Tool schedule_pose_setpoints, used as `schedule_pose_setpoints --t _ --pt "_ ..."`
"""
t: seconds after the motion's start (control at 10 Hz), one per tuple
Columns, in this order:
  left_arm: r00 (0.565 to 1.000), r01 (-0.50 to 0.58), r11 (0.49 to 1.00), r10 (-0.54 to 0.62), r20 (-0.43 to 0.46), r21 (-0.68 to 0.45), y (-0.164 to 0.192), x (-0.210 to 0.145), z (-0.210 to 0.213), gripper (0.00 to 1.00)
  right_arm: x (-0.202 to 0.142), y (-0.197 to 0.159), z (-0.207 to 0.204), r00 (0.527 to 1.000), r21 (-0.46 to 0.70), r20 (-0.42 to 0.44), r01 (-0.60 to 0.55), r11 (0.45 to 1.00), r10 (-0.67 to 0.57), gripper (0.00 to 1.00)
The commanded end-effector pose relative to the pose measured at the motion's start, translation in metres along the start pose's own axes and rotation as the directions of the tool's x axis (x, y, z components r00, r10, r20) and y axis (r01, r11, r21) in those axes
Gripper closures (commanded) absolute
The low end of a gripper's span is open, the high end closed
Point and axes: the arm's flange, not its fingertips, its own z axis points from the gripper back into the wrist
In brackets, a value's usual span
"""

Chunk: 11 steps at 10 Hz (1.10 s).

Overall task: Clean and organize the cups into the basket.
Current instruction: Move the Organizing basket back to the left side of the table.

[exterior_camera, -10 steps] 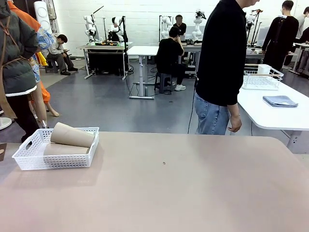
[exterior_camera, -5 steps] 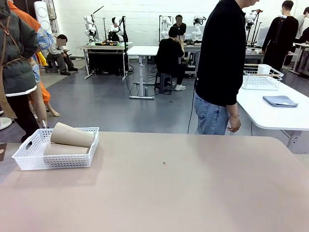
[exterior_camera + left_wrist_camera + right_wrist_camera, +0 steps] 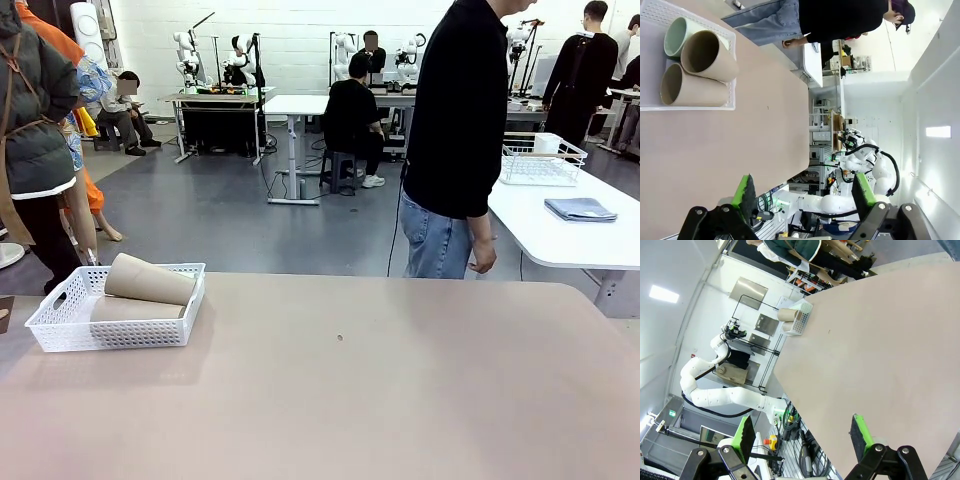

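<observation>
Looking at the table, you have the basket (image 3: 118, 322) at its far left corner, with the cups lying on their sides inside it. In the left wrist view you can count three: two tan cups (image 3: 709, 56) stacked along one wall and a mint cup (image 3: 676, 36) tucked behind them. The basket (image 3: 655, 102) sits well apart from both arms.

Your left gripper (image 3: 802, 192) hangs over bare table with its jaws spread wide and nothing between them. Your right gripper (image 3: 802, 432) is the same, wide and empty, with the basket (image 3: 799, 320) far off.

Expect the cups to be light, stiff and hollow, with a matte skin that should not slip much under the green pads. Lying down they will likely roll. Take one across the body near the open rim, or pinch the wall at the mouth. The basket looks light and will probably slide if nudged.
</observation>
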Motion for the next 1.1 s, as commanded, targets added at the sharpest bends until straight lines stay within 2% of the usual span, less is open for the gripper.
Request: schedule_pose_setpoints --t 0.0,1.0 --pt "1.000 -0.020 1.000 0.020 -0.008 -0.005 -0.0013 -0.0018 0.0032 0.00 0.0004 0.0001 -0.0009 1.000 0.001 -0.001 -0.004 1.000 0.004 0.00" --pt "1.000 -0.020 1.000 0.020 -0.008 -0.005 -0.0013 -0.0018 0.0032 0.00 0.0004 0.0001 -0.0009 1.000 0.001 -0.001 -0.004 1.000 0.004 0.00"
